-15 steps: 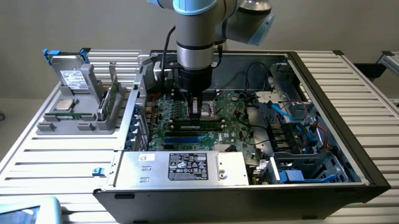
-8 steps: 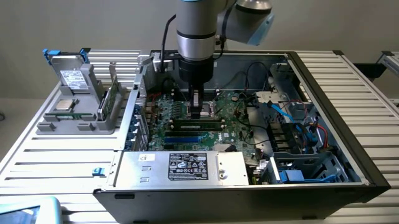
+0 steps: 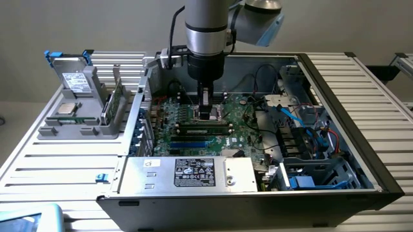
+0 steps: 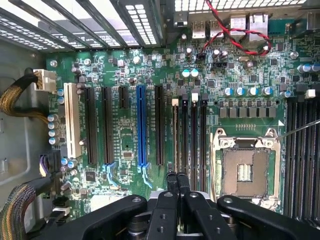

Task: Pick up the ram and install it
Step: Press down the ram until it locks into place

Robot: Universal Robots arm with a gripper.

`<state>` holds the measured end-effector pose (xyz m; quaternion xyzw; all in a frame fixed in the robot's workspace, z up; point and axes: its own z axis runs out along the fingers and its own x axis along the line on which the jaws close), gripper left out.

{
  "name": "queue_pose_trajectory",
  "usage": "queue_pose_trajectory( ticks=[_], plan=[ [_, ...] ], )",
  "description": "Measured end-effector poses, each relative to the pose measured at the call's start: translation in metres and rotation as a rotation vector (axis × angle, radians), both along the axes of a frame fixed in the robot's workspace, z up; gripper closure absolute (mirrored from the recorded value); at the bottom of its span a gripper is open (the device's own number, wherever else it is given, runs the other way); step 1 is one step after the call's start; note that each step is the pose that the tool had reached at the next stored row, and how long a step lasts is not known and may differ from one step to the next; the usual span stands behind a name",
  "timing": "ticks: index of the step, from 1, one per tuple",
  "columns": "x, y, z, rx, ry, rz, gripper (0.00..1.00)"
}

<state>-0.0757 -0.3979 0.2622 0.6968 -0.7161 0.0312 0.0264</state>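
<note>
Gripper (image 3: 206,110) of the single arm hangs low inside the open computer case (image 3: 353,104), its two black fingers (image 4: 172,184) drawn together with nothing visible between them.

At the exterior view's left, outside the case, a grey rack (image 3: 71,130) carries the spare parts: a boxy drive (image 3: 79,82) with a white label stands at the back, a square silver processor (image 3: 66,108) lies in front of it, and the ram (image 3: 110,104), a thin green stick, runs along the rack's front. It is well apart from the gripper and untouched.

Inside the case, the green motherboard (image 3: 187,108) lies flat beneath the arm. In the wrist view the fingertips hover over the board just beside the bare processor socket (image 4: 245,167), with the long expansion slots on one side and the dark memory slots (image 4: 300,150) beyond the socket on the other. In the exterior view those memory slots (image 3: 205,128) run just in front of the gripper; one already holds a green module. Bundled cables (image 3: 303,121) crowd the case's right side.

By these signs the pick-up has not been made: the job stands at its opening step. Taking the stick calls for parted fingers set squarely across its thin upper edge, and seating it calls for exact alignment with a narrow slot and a straight, firm press.
</note>
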Motion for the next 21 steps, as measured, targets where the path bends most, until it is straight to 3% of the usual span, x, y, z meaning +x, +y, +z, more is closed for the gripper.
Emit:
queue_pose_trajectory(
  ticks=[14, 21],
  plan=[
    [0.0, 0.0, 0.0, -0.0002, 0.0089, -0.001, 0.89],
    [0.0, 0.0, -0.0001, 0.0003, 0.009, -0.109, 0.89]
  ],
)
